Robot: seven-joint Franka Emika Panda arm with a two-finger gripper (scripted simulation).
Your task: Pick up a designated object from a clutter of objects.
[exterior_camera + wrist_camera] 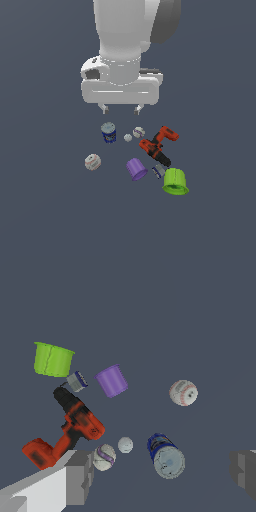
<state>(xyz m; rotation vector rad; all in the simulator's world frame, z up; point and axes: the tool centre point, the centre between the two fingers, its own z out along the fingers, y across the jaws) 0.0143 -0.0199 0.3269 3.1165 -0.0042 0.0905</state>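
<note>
In the exterior view, a white robot arm hangs over a dark grey floor with its gripper [120,108] pointing down, fingers spread wide and holding nothing. Below it lies a loose clutter. The red-orange drill [158,146] lies on its side toward the exterior view's right, black chuck end pointing toward a lime-green cup [175,181]. A purple cup [136,169] sits tipped just left of the green one, with a small grey piece [158,171] between them. A blue-white can [109,132] stands almost under the gripper, a baseball [138,132] and a tiny pale ball [128,137] lie between the can and the drill, and a second baseball [92,162] rests apart on the left. In the wrist view, both grey fingers [77,476] frame the scene, far apart and empty. The drill [70,428] lies near one finger, not touching it. The can [166,456] sits between the fingers.
</note>
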